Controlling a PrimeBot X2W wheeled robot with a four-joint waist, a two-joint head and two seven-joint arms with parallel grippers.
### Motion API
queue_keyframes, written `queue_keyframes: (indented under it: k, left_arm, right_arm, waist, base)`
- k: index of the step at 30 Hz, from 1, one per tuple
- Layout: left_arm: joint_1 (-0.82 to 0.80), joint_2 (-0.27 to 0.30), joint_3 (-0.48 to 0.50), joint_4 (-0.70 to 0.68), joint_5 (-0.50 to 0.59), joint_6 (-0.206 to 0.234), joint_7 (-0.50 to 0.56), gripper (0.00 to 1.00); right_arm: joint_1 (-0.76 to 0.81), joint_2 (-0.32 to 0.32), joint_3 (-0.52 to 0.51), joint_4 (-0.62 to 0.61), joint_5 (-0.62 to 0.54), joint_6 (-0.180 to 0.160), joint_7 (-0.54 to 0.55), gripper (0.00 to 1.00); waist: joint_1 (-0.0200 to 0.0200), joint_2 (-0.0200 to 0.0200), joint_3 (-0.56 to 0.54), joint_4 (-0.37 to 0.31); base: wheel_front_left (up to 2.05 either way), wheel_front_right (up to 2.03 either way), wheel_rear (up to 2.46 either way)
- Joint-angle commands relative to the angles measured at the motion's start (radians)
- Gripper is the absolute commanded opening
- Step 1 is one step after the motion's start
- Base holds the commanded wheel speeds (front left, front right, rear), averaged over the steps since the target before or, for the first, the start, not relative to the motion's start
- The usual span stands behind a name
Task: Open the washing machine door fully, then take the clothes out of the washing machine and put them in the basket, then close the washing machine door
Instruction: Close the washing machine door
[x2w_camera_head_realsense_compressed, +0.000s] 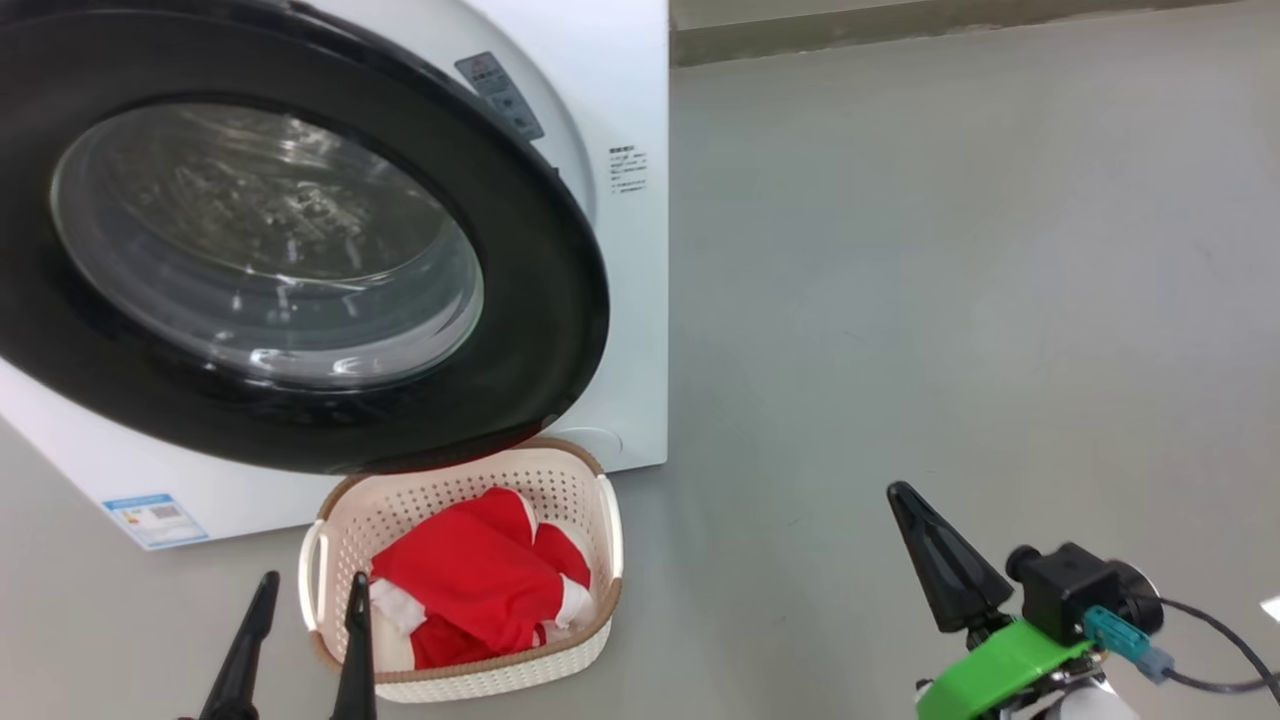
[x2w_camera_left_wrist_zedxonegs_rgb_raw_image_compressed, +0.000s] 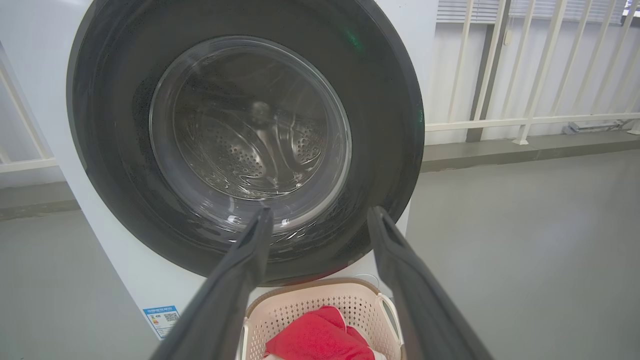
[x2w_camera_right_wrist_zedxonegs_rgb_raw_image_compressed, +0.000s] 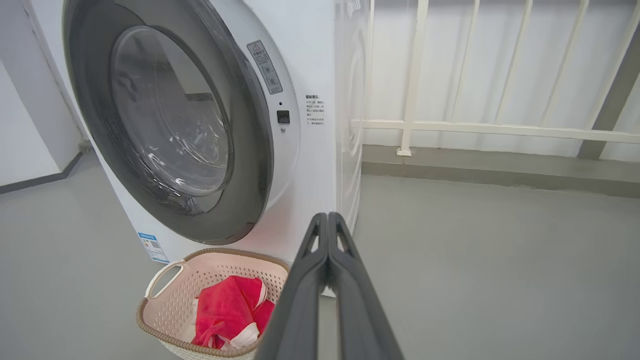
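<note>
Red clothes (x2w_camera_head_realsense_compressed: 480, 580) with white trim lie bunched in the basket (x2w_camera_head_realsense_compressed: 575, 500), filling most of its bottom. The cream tub sits on the grey floor (x2w_camera_head_realsense_compressed: 950, 300) right in front of the washer (x2w_camera_head_realsense_compressed: 625, 90), its far rim tucked under the lower edge of the door (x2w_camera_head_realsense_compressed: 540, 300). Through the door's glass in the left wrist view the steel drum (x2w_camera_left_wrist_zedxonegs_rgb_raw_image_compressed: 240, 155) looks bare of cloth. The door does not seem fully shut: in the right wrist view a latch slot (x2w_camera_right_wrist_zedxonegs_rgb_raw_image_compressed: 283, 116) on the white front shows just beside the black rim.

Left jaws are spread wide and hold nothing; their fingers (x2w_camera_head_realsense_compressed: 245, 650) point up at the basket's left end, one crossing its near rim in the head view. Right jaws are pressed together with nothing between them, fingers (x2w_camera_right_wrist_zedxonegs_rgb_raw_image_compressed: 300, 300) over bare floor well to the basket's right. A blue label (x2w_camera_head_realsense_compressed: 155, 517) marks the washer's lower corner, and a white railing (x2w_camera_right_wrist_zedxonegs_rgb_raw_image_compressed: 500, 129) runs behind.
</note>
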Motion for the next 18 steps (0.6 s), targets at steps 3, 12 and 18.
queue_keyframes:
  k: [3,12,18]
  left_arm:
    - [-0.037,0.006,0.02,-0.051,0.016,0.0,0.007,1.0]
    - [-0.072,0.005,0.013,-0.117,0.005,0.004,0.034,1.0]
    - [-0.098,0.0,-0.003,-0.119,-0.002,-0.001,0.034,1.0]
  right_arm:
    - [-0.069,-0.019,0.044,-0.008,-0.006,0.003,-0.006,0.0]
    - [-0.217,-0.053,0.107,0.051,0.015,0.003,-0.006,0.0]
    - [-0.318,-0.062,0.164,0.104,0.046,0.003,-0.006,0.0]
  waist:
    - [0.0,0.0,0.016,0.026]
    - [0.0,0.0,0.094,0.102]
    - [0.0,0.0,0.141,0.155]
  base:
    - [0.0,0.0,0.0]
    - [0.0,0.0,0.0]
    - [0.0,0.0,0.0]
